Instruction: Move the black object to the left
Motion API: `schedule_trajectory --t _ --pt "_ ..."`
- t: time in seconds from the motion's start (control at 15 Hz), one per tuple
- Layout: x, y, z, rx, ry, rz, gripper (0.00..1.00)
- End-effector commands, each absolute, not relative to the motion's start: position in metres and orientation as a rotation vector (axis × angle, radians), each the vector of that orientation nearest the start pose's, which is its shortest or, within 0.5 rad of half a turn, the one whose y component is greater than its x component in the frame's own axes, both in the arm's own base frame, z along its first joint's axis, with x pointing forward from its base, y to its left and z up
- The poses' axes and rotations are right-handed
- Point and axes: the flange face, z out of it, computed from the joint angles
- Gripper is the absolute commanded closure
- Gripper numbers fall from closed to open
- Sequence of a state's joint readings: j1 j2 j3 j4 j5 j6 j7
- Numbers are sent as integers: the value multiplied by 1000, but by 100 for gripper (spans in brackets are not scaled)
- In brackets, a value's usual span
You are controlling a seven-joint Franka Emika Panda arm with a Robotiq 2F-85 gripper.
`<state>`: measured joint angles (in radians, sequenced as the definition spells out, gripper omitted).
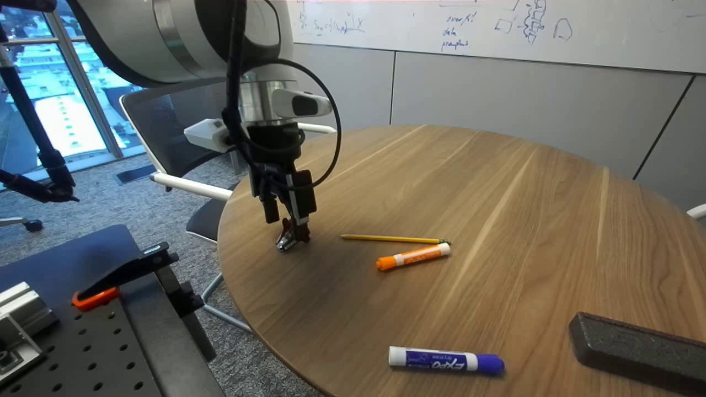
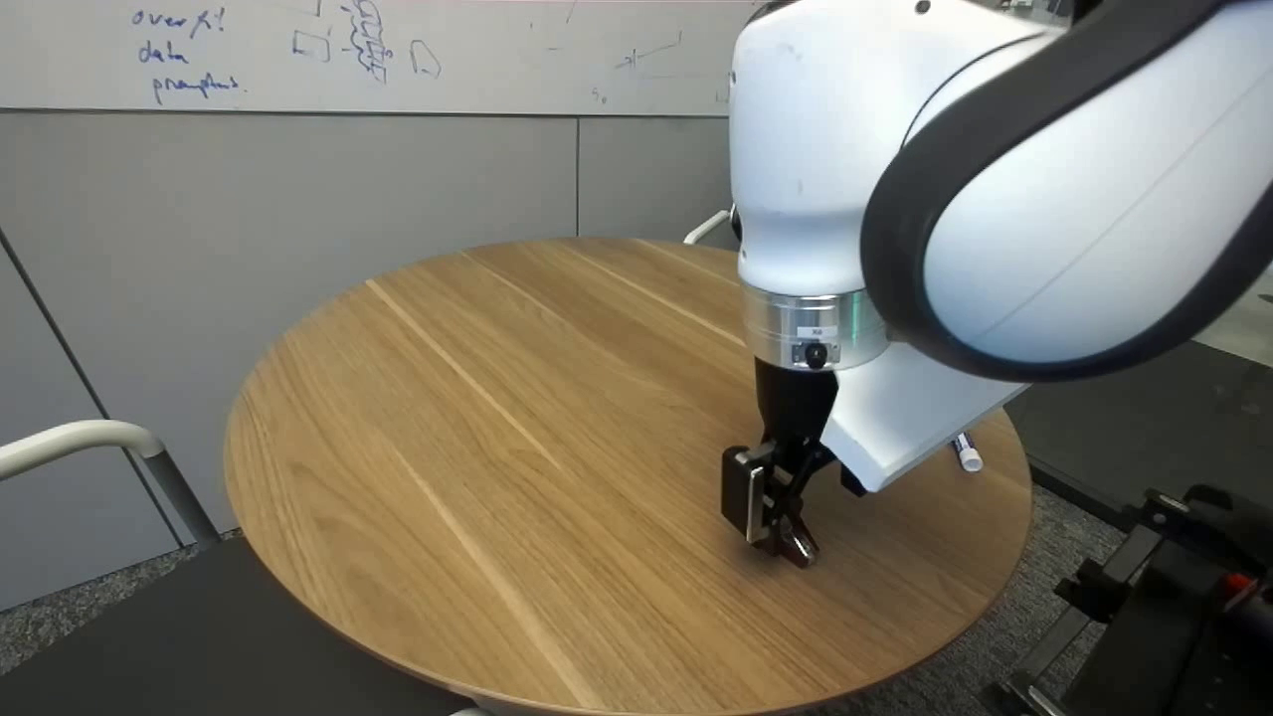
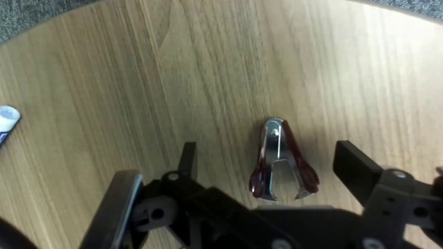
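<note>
The staple remover (image 3: 277,149), dark red along the sides with bright metal within, lies on the round wooden table (image 1: 524,209), close to the table's edge in an exterior view. In the wrist view its hinged end faces the edge at the top, and its two metal teeth stand apart at the lower end. It sits between the fingers of the gripper (image 3: 266,155). The jaws are apart, with bare wood showing on each side of the staple remover, the narrower strip on the right of the wrist view. In both exterior views the gripper points down at the tabletop beneath the arm (image 2: 1074,219).

In an exterior view a yellow pencil (image 1: 391,239) lies near the gripper, its point towards it. Just beside the pencil is an orange marker (image 1: 413,257), set at a slant; whether the two touch I cannot tell. Well apart from them, nearer the camera, lie a purple marker (image 1: 441,359) with white on it and a dark block (image 1: 637,348), cut off at the right.

Behind the gripper stands a chair (image 1: 165,132). A whiteboard (image 1: 496,27) with blue writing hangs above the grey wall (image 2: 328,169).
</note>
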<state>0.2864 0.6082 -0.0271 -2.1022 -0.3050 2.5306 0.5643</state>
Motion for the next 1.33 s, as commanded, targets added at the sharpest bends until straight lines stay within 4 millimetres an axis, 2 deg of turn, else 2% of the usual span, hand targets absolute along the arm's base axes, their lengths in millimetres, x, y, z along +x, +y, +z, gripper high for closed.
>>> schedule_trajectory --t 0.0,0.07,0.13,0.27,0.53,0.73,0.87,0.93,1.07,1.27 --pt "549 147 90 -3381 109 143 0" --pt "551 147 86 -3386 116 144 1" --pt "553 147 82 -3389 122 146 26" --pt "557 146 78 -3392 129 146 30" --pt "556 150 90 -3373 134 157 62" --pt "550 154 109 -3365 138 153 82" --pt "551 171 126 -3346 148 112 96" --pt "553 183 133 -3329 156 86 93" --pt "555 217 146 -3280 166 60 93" --pt "560 279 151 -3186 217 44 93"
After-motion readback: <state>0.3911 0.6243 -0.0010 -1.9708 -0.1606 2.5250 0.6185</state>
